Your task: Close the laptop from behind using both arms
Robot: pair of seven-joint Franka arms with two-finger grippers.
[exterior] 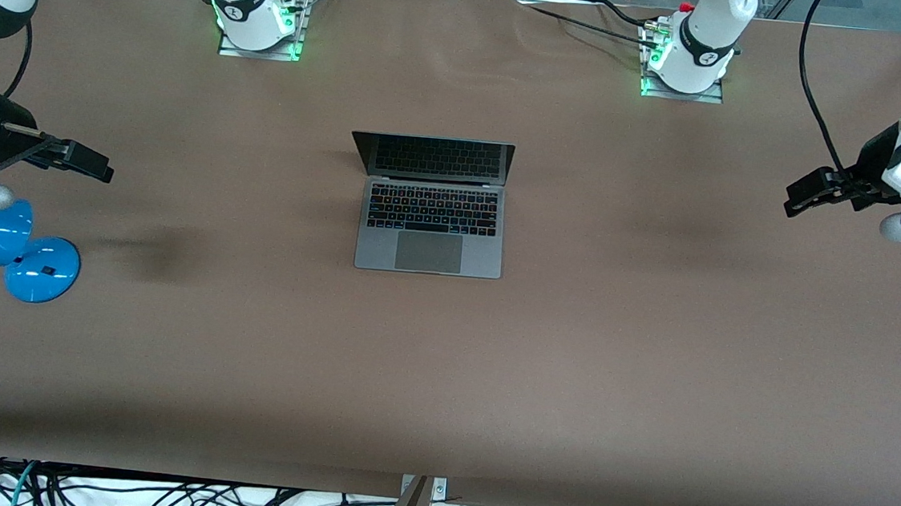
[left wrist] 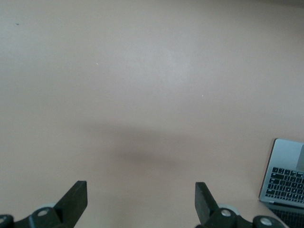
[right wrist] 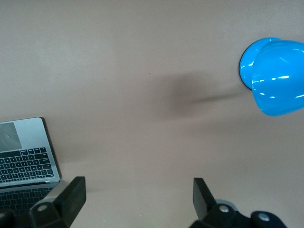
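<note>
The laptop (exterior: 430, 227) lies open in the middle of the table, its dark screen upright and facing the front camera, its keyboard and trackpad showing. My right gripper (exterior: 103, 169) hangs open over the table toward the right arm's end, well apart from the laptop. My left gripper (exterior: 794, 201) hangs open over the left arm's end, equally far off. In the left wrist view the open left gripper (left wrist: 141, 199) has bare table between its fingers and a laptop (left wrist: 287, 175) corner at the edge. The right wrist view shows the right gripper (right wrist: 138, 197) empty beside the laptop (right wrist: 26, 156).
A glossy blue stand (exterior: 17, 247) sits on the table at the right arm's end, below the right gripper; the right wrist view shows this blue stand (right wrist: 273, 76) too. The arm bases (exterior: 257, 8) (exterior: 687, 54) stand along the table's farthest edge. Cables hang off the nearest edge.
</note>
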